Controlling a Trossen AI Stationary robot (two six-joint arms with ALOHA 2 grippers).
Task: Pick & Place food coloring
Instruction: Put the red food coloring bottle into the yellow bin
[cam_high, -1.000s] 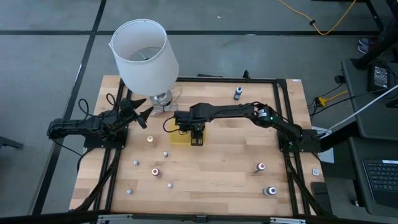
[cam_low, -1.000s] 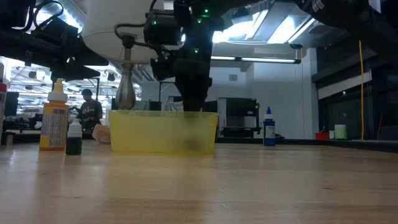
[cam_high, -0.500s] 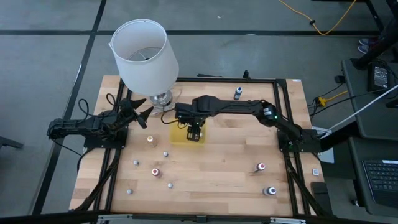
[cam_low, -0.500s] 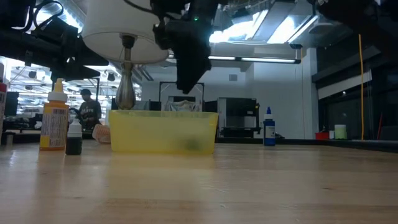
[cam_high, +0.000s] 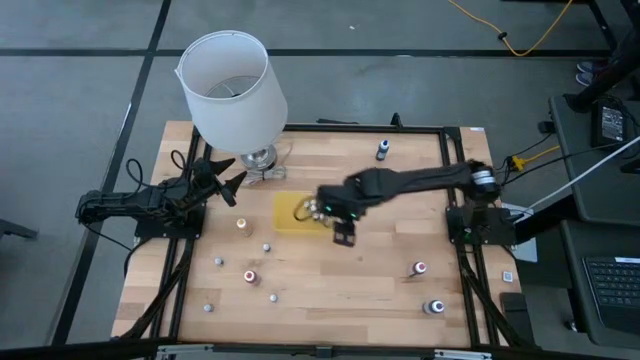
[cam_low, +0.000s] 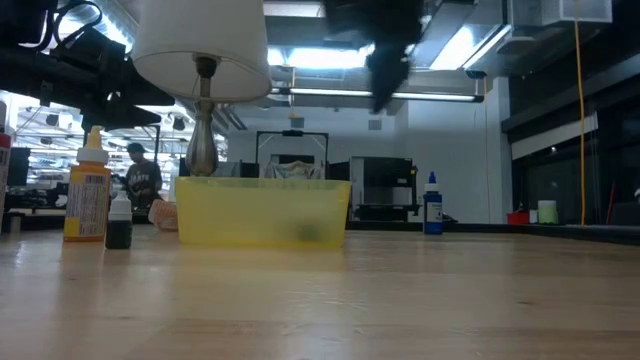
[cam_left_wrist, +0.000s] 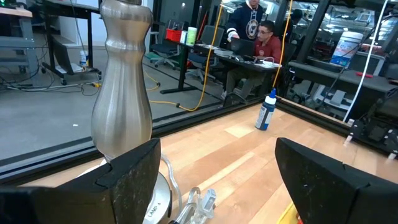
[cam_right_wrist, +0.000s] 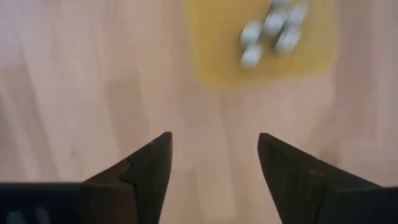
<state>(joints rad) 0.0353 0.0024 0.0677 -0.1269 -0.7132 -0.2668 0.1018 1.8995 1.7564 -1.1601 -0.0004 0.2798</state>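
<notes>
The yellow tray (cam_high: 290, 213) lies at the table's middle, and several whitish food coloring bottles (cam_right_wrist: 271, 30) lie inside it. More small bottles lie loose on the wood at the near left (cam_high: 250, 276) and near right (cam_high: 420, 268). A blue-topped bottle (cam_high: 381, 150) stands upright at the far side. My right gripper (cam_high: 345, 236) hangs open above bare wood just right of the tray, pointing down, with nothing between its fingers. My left gripper (cam_high: 226, 181) waits open beside the lamp's metal stand (cam_left_wrist: 122, 93) at the far left.
A big white lampshade (cam_high: 232, 88) overhangs the table's far-left corner. A tall orange-capped bottle (cam_low: 88, 195) and a small dark one (cam_low: 118, 226) stand left of the tray in the low view. Black rails (cam_high: 452, 180) run along the table's sides. Bare wood lies between tray and near-right bottles.
My right gripper has risen out of the yellow tray and swung toward the table's right and near edges, now high and clear of the tray's rim. The tray and the bottles on the table have stayed where they were.
</notes>
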